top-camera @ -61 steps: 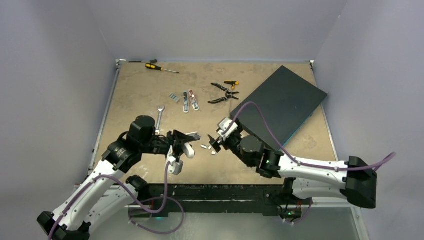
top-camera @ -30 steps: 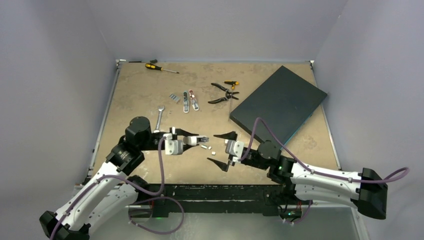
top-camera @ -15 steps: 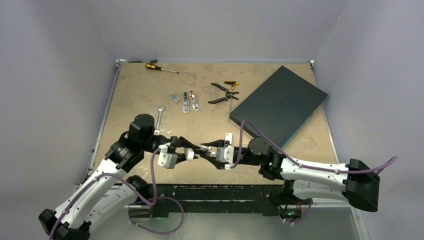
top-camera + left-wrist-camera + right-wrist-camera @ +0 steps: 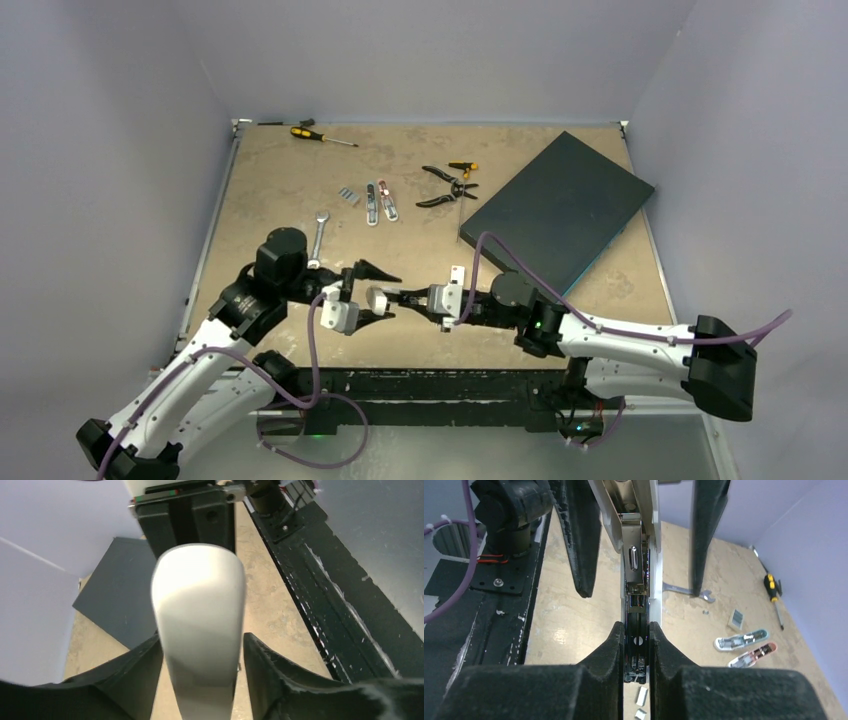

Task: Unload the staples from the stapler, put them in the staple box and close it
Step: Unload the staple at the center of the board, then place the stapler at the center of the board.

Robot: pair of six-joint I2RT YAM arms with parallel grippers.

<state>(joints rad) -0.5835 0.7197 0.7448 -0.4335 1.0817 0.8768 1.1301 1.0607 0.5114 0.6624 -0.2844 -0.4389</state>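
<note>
My table point(image 4: 280, 190): tan mottled top. Upper left: yellow-black screwdriver point(image 4: 322, 136), with a thin dark tool point(image 4: 290, 122) just left of it by the back edge. Upper centre: the staples point(image 4: 348, 195), a grey ribbed strip, then a teal mini stapler point(image 4: 372, 203) and a pink mini stapler point(image 4: 389, 200) side by side. Right of those: black pliers point(image 4: 445, 187), with a small yellow-handled tool point(image 4: 462, 168) just beside them. Right side: dark flat slab point(image 4: 558, 207), lying at an angle. Centre left: wrench point(image 4: 319, 235). Lower centre: small white box point(image 4: 457, 272); held in my right gripper, clear of the top. Bottom of my right wrist view: two loose staple bits point(image 4: 641, 695).
</note>
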